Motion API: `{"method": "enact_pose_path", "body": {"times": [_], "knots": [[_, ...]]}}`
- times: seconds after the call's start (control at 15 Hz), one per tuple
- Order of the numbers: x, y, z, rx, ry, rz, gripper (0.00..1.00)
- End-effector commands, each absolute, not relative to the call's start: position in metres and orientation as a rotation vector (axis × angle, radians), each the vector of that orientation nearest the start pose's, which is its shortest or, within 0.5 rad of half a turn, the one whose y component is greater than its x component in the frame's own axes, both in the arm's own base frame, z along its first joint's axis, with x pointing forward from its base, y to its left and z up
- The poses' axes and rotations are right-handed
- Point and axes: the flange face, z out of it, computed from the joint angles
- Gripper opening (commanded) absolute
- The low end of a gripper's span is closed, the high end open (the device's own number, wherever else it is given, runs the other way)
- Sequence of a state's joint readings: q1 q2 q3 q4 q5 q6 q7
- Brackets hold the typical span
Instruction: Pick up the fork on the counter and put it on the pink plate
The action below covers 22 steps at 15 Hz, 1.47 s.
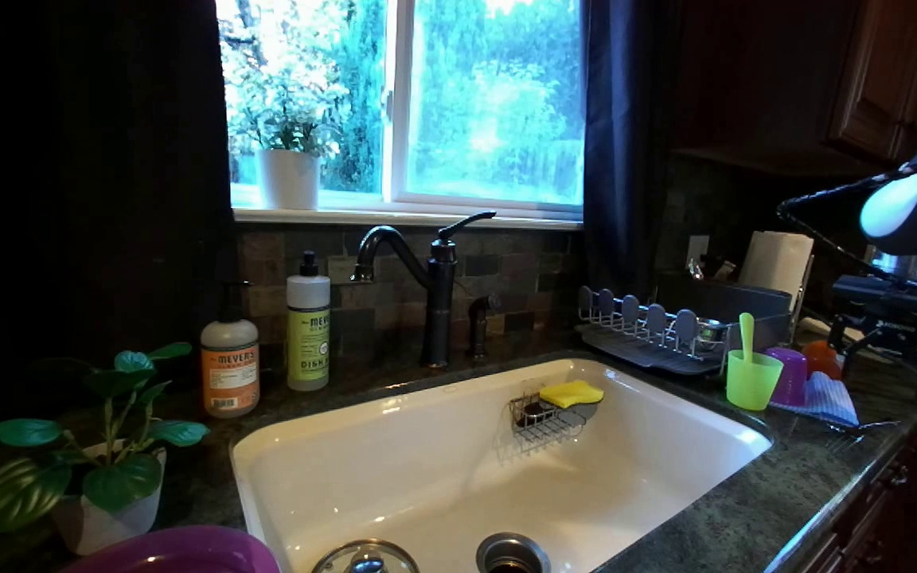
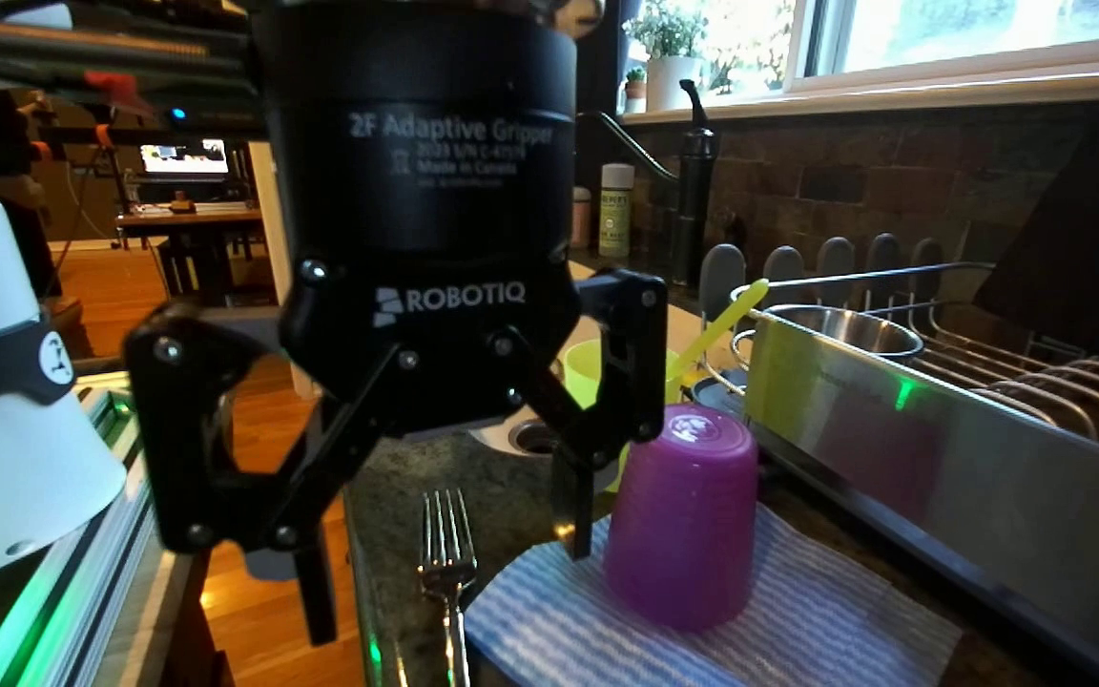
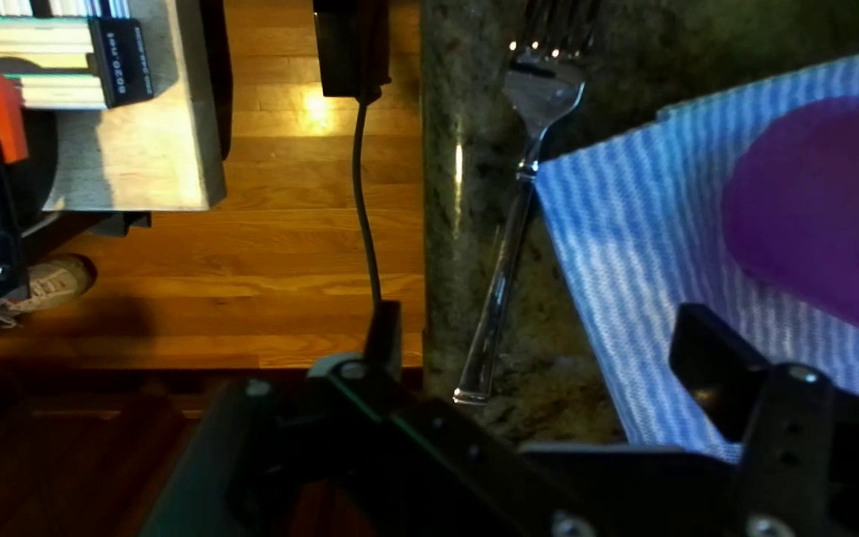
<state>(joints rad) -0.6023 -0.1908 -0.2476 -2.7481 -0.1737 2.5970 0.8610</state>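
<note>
The gripper (image 2: 448, 584) is hovering above the counter (image 3: 549, 358), jaws spread wide, probably to straddle the fork (image 3: 517, 216) lying just beside the cloth (image 3: 631, 239).

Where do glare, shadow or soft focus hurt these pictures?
In an exterior view, the window is washed out and the curtains very dark; in an exterior view, a green glint marks the shiny rack panel; in the wrist view, glare spots the wooden floor, small highlights dot the fork, and the dark claw looks slightly soft.
</note>
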Motion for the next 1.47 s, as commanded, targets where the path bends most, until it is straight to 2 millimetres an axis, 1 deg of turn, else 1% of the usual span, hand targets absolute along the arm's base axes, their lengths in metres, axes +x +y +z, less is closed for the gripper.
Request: {"method": "enact_pose_path", "body": {"times": [0.0,0.07,0.13,0.27,0.33,0.4,0.47,0.6,0.73,0.8,0.87,0.93,1.0,1.07,1.13,1.2,1.27,1.33,1.4], "knots": [[0.273,-0.288,0.259,-2.204,2.317,-0.069,0.8],[0.276,-0.285,0.255,-2.204,2.323,-0.07,0.78],[0.28,-0.281,0.252,-2.205,2.333,-0.078,0.67],[0.289,-0.274,0.249,-2.2,2.358,-0.102,0.67],[0.293,-0.269,0.247,-2.202,2.367,-0.108,0.62],[0.297,-0.264,0.245,-2.206,2.376,-0.112,0.64],[0.3,-0.259,0.243,-2.212,2.381,-0.105,0.56],[0.305,-0.25,0.24,-2.228,2.379,-0.081,0.62],[0.311,-0.241,0.24,-2.253,2.295,-0.025,0.64],[0.31,-0.242,0.242,-2.234,2.314,-0.033,0.7],[0.311,-0.242,0.244,-2.219,2.333,-0.043,0.68],[0.31,-0.244,0.246,-2.196,2.373,-0.072,0.73],[0.31,-0.246,0.249,-2.171,2.411,-0.108,0.76],[0.311,-0.247,0.251,-2.153,2.432,-0.133,0.77],[0.312,-0.248,0.253,-2.137,2.458,-0.15,0.82],[0.301,-0.241,0.252,-2.126,2.482,-0.153,0.83],[0.303,-0.242,0.253,-2.124,2.487,-0.146,0.97],[0.311,-0.246,0.256,-2.116,2.498,-0.151,1.0],[0.311,-0.246,0.26,-2.105,2.51,-0.162,1.0]]}}
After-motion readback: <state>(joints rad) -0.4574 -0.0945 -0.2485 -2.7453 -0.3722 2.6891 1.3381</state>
